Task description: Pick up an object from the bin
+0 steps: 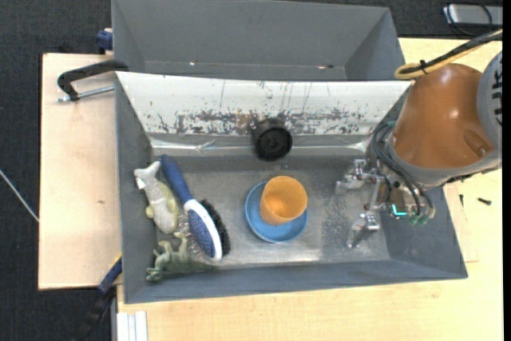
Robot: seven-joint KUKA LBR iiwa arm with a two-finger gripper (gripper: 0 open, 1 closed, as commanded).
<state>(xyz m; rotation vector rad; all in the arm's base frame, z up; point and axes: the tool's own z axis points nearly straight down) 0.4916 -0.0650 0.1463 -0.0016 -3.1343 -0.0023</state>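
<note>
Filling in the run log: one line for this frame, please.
gripper: open, empty | position: right side of bin, over bare floor | nearest: orange cup on blue dish | grasp: none

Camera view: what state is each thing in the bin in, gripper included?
Gripper: open, nothing between its fingers.
Orange cup: upright, mouth up, in the blue bowl.
Blue bowl: upright, holding the cup.
Blue brush: lying flat.
White toy animal: lying beside the brush.
Green toy: lying by the brush's head.
Black round thing: against the back wall.

Hand, fingers spread, sits right of orange cup on blue dish.
</note>
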